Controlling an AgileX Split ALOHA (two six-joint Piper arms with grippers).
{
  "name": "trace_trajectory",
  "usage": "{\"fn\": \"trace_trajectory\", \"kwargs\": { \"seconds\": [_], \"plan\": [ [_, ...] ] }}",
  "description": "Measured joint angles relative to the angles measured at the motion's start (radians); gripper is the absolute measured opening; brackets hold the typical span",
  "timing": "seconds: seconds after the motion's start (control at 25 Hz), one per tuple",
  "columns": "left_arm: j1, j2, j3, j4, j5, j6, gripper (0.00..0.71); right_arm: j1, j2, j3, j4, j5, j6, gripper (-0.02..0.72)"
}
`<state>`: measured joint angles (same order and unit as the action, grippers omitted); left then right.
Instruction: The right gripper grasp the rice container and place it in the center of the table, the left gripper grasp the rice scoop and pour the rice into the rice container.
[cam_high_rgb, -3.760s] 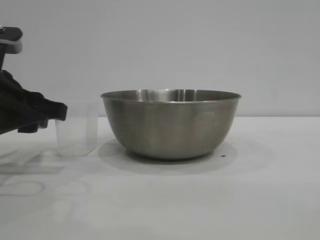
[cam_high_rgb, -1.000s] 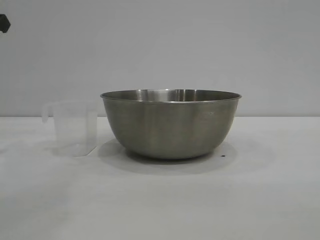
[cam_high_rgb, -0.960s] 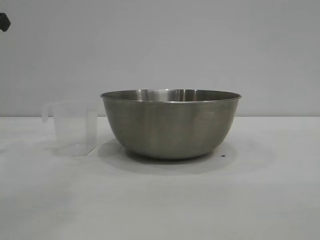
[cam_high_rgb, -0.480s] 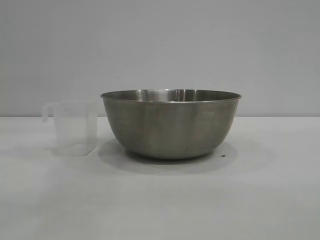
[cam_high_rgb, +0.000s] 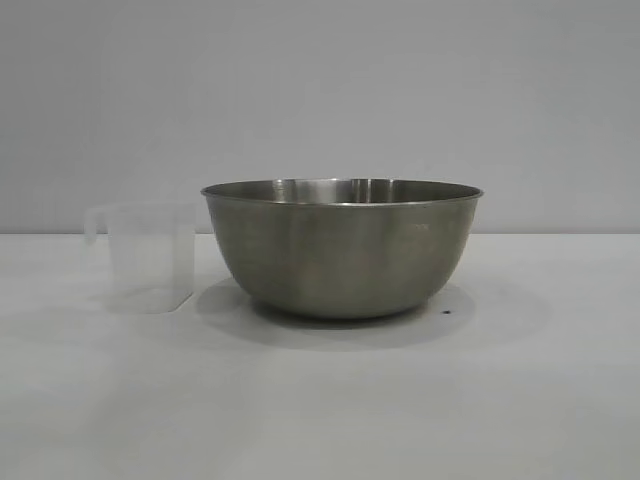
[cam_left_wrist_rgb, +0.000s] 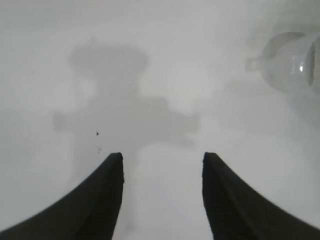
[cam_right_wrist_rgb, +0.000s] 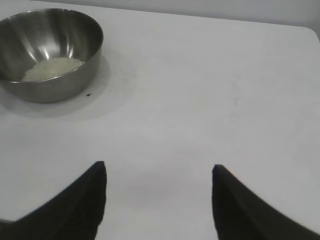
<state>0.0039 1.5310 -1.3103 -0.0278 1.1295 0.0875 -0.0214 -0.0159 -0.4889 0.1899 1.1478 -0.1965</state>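
Steel rice container (cam_high_rgb: 341, 247) holds rice (cam_right_wrist_rgb: 52, 68); rice scoop (cam_high_rgb: 146, 257) stands emptied just beside it on table (cam_high_rgb: 500, 400). Left gripper (cam_left_wrist_rgb: 162, 195), right gripper (cam_right_wrist_rgb: 159, 200) both open, empty, clear of container, apparently finished.

The bowl (cam_high_rgb: 340, 250) is shiny silver-grey metal, and the rice (cam_right_wrist_rgb: 52, 68) inside it is creamy white. The cup (cam_high_rgb: 150, 258) is cloudy see-through plastic, almost as pale as the plain white table (cam_high_rgb: 320, 400), which has one tiny dark speck (cam_high_rgb: 446, 311) on it. The fingers of the left gripper (cam_left_wrist_rgb: 161, 200) and the right gripper (cam_right_wrist_rgb: 159, 202) are black.
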Motion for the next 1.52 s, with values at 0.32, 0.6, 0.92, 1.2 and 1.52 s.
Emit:
{"fn": "trace_trajectory", "kwargs": {
  "seconds": [0.32,0.6,0.92,1.2,1.52],
  "plan": [
    [0.000,-0.154,0.000,0.024,0.101,0.003,0.313,0.000,0.000,0.000,0.000,0.000,0.000,0.403],
    [0.000,-0.343,0.060,0.024,0.116,0.003,0.313,0.000,0.000,0.000,0.000,0.000,0.000,0.403],
    [0.000,-0.588,0.215,0.024,0.123,0.001,0.313,0.000,0.000,0.000,0.000,0.000,0.000,0.403],
    [0.000,-0.788,0.362,0.024,0.126,-0.007,0.313,0.000,0.000,0.000,0.000,0.000,0.000,0.403],
    [0.000,-1.033,0.501,0.024,0.130,-0.015,0.313,0.000,0.000,0.000,0.000,0.000,0.000,0.403]
  ]
}}
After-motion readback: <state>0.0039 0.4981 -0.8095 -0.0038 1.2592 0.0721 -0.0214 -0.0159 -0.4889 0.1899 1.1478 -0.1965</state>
